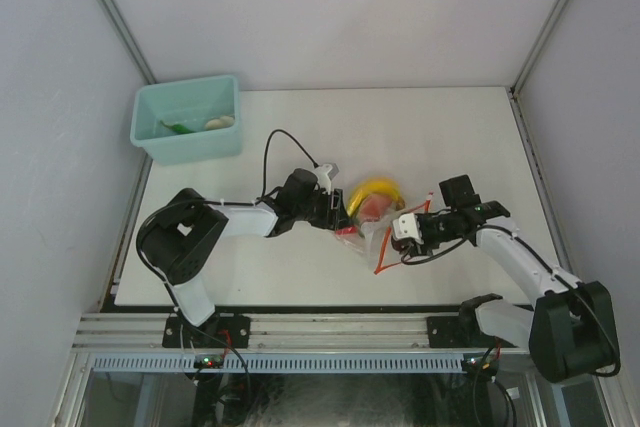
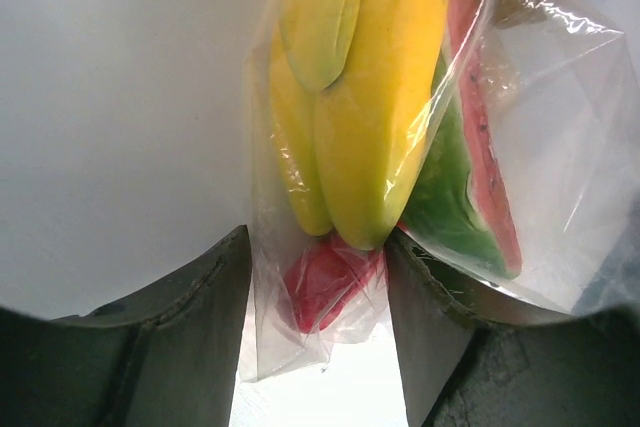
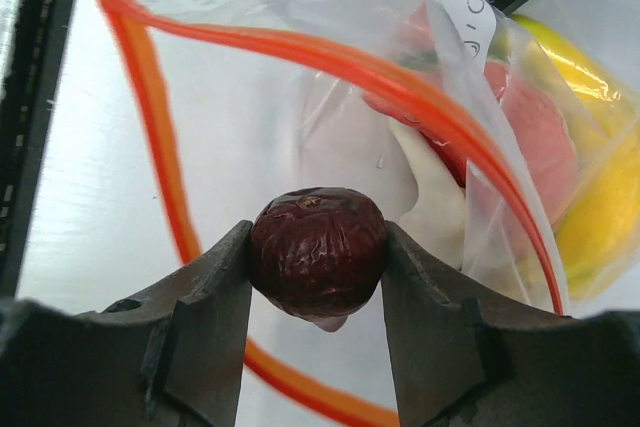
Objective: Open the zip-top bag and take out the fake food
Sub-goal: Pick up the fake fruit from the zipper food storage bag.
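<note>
- Right gripper (image 3: 318,237) is seen closest in its wrist view: fingers clamped on a dark red wrinkled piece (image 3: 318,257), held just outside the bag's mouth.
- White table (image 1: 300,137) is occupied by both arms, reaching in toward its middle from either side.
- Teal bin (image 1: 187,119) is set at the far-left corner, well apart from the grippers; a green piece (image 1: 178,128) and a whitish piece (image 1: 217,123) are lying in it.
- Zip-top bag (image 1: 372,235) is stretched between the two grippers near the table's middle. Its red-orange zip strip (image 3: 400,82) is parted into an open loop facing the right gripper.
- Left gripper (image 2: 318,247) is open around the bag's other end, plastic loose between the fingers.
- Yellow banana (image 2: 380,97) is inside the bag, its tip down between the left fingers.
- Green-and-red wedge (image 2: 460,207) is packed beside the banana, inside the bag.
- Small red piece (image 2: 325,287) is sitting under the banana tip, at the bag's bottom corner.
</note>
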`<state>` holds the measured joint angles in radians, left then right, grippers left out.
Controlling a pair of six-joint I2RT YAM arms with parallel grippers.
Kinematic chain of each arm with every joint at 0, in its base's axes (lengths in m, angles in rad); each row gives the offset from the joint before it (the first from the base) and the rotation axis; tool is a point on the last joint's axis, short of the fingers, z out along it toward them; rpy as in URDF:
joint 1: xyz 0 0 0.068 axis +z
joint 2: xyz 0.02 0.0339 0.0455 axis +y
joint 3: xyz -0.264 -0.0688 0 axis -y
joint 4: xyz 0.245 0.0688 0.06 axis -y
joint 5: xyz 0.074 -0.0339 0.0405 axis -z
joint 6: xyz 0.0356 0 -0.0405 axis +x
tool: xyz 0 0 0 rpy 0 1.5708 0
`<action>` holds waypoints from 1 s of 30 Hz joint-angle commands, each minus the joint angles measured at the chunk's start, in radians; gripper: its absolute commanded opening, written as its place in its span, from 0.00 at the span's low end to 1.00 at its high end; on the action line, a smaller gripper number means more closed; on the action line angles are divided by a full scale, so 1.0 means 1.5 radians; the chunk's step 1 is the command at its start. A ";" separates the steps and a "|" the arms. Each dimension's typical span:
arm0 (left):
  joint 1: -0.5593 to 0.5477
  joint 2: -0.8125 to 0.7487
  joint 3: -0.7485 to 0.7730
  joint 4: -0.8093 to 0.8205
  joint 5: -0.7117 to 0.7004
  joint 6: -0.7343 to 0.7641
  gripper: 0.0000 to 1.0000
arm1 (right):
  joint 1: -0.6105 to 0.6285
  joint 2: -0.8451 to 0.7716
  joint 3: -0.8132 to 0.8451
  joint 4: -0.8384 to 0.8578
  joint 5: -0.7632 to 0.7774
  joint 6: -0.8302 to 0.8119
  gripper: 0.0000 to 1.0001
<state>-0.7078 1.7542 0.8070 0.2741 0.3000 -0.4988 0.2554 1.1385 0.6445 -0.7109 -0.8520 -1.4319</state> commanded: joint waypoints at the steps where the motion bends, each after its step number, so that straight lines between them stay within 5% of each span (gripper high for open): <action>1: -0.001 -0.028 0.005 0.009 -0.028 -0.009 0.59 | -0.035 -0.042 0.020 -0.110 -0.088 -0.064 0.00; 16: -0.001 -0.158 -0.046 0.010 -0.091 -0.014 0.69 | -0.161 -0.103 0.085 -0.331 -0.197 -0.068 0.00; 30: -0.003 -0.384 -0.109 0.073 -0.131 0.049 0.69 | -0.199 -0.079 0.213 -0.307 -0.240 0.340 0.00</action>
<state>-0.7074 1.2724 0.6628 0.2852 0.1162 -0.4866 -0.0349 1.0065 0.8917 -1.2095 -1.1278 -1.1740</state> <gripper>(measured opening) 0.691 0.479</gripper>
